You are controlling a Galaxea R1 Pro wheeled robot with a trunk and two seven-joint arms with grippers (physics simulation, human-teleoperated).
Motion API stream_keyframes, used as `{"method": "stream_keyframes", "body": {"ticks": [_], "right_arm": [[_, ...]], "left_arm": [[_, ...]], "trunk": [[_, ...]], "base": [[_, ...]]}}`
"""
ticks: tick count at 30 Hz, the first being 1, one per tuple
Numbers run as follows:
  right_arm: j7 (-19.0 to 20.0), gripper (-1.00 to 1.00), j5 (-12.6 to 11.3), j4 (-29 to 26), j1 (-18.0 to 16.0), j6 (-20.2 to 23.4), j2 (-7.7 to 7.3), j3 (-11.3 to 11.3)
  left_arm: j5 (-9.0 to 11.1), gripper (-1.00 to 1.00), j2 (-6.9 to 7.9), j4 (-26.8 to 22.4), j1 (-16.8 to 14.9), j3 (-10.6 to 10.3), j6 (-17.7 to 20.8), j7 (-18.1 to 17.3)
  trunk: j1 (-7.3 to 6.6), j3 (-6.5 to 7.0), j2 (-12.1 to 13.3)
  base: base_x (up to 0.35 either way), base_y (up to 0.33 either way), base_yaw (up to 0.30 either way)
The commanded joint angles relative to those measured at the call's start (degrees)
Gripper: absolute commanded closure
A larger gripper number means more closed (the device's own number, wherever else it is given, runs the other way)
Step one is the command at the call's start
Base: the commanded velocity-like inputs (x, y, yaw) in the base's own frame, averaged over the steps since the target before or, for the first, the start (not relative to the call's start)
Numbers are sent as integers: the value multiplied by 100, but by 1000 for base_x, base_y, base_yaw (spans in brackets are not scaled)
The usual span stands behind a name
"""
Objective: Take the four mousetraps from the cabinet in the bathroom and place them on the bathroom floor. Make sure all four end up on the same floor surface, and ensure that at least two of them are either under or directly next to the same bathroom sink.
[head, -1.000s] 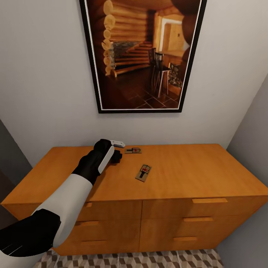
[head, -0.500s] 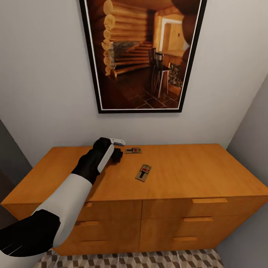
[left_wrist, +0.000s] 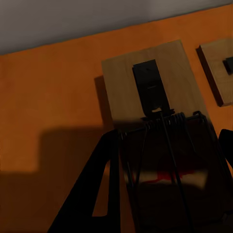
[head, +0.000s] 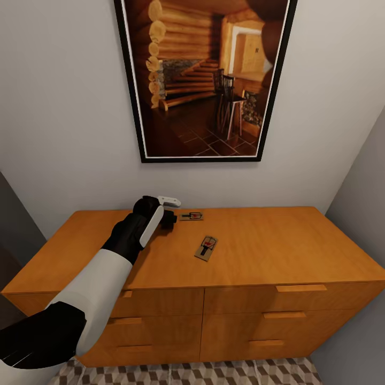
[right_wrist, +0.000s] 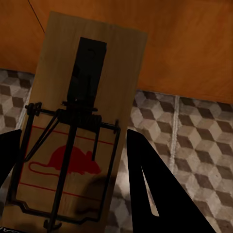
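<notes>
Wooden, light and stiff, each mousetrap [right_wrist: 80, 131] suits an edge pinch clear of its spring; the right pincer [right_wrist: 73, 170] pinches 1, the left pincer [left_wrist: 165, 170] another [left_wrist: 155, 126].

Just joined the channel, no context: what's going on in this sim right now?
The robot faces the cabinet. Its right gripper is shut on a mousetrap, held above the bathroom floor. Its left gripper holds a second mousetrap just above the cabinet top, near the wall. A rear trap and a front trap lie loose on the top.
</notes>
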Motion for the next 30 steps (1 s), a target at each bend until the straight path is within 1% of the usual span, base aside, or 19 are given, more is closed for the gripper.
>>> {"method": "stream_keyframes", "body": {"ticks": [1,7,30], "right_arm": [[65,100,-20,2,-3,-13,-1,-40],[65,100,-20,2,-3,-13,-3,-40],[65,100,-20,2,-3,-13,4,-40]], "left_arm": [[52,100,2,-2,-3,-12,17,61],[52,100,2,15,-2,-17,17,61],[52,100,2,39,0,-20,17,61]], "trunk": [[0,-5,-3],[0,-5,-3],[0,-5,-3]], "base": [[-33,0,0],[-237,0,0],[-331,0,0]]}}
